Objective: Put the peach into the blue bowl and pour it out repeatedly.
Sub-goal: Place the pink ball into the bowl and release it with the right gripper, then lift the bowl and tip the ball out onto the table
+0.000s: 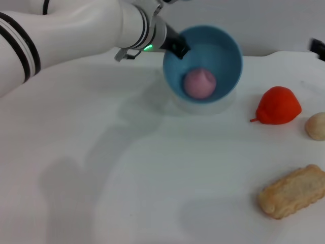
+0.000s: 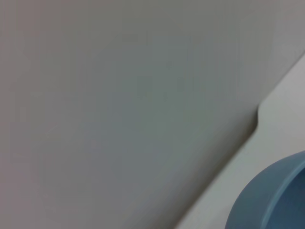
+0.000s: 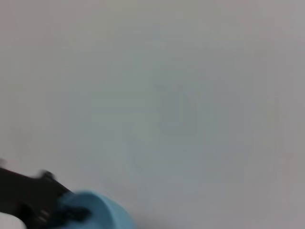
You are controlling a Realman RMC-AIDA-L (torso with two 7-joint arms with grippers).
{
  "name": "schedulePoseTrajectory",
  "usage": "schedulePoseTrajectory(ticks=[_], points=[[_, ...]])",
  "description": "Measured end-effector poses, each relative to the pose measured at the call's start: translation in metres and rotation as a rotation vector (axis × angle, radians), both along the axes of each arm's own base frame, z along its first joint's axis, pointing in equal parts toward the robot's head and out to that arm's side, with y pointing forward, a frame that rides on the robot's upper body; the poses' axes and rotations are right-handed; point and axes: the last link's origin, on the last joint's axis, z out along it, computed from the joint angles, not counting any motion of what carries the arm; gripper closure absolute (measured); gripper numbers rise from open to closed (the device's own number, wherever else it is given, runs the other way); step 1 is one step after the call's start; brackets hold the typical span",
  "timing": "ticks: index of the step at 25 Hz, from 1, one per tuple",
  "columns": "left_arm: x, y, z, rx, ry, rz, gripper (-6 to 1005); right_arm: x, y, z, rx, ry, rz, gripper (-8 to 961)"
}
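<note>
The small matte pink peach (image 1: 199, 83) is seen lying low inside the tilted, smooth light-blue plastic bowl (image 1: 223, 51), whose rim is clamped by the left gripper (image 1: 179, 47) (the right gripper is only partly seen). The pour is judged best made by further slow tipping toward bare white table (image 1: 152, 173). The red-orange pointed fruit (image 1: 278, 105), beige lump (image 1: 316, 125) and oblong biscuit (image 1: 293, 191) lie well apart; nothing blocks the way.

right tool (image 1: 318, 48): cut off at edge | left wrist: blue bowl (image 2: 271, 198) cropped, blurred
</note>
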Motion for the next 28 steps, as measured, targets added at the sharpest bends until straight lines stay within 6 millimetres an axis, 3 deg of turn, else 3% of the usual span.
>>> schedulePoseTrajectory(ticks=[5, 11, 17, 18, 28], points=[[0.023, 0.001, -0.006, 0.036, 0.008, -0.158, 999, 0.053, -0.026, -0.003, 0.108, 0.11, -0.116, 344], [0.042, -0.012, -0.027, 0.036, 0.084, -0.413, 1000, 0.086, -0.051, -0.015, 0.204, 0.184, -0.198, 345], [0.035, -0.031, -0.041, 0.034, 0.117, -0.572, 999, 0.091, -0.057, -0.023, 0.193, 0.198, -0.223, 345], [0.029, -0.04, -0.043, 0.043, 0.12, -0.638, 999, 0.091, -0.057, -0.024, 0.191, 0.199, -0.222, 345], [0.019, -0.066, -0.055, 0.047, 0.165, -0.83, 999, 0.085, -0.048, -0.03, 0.182, 0.207, -0.211, 345]])
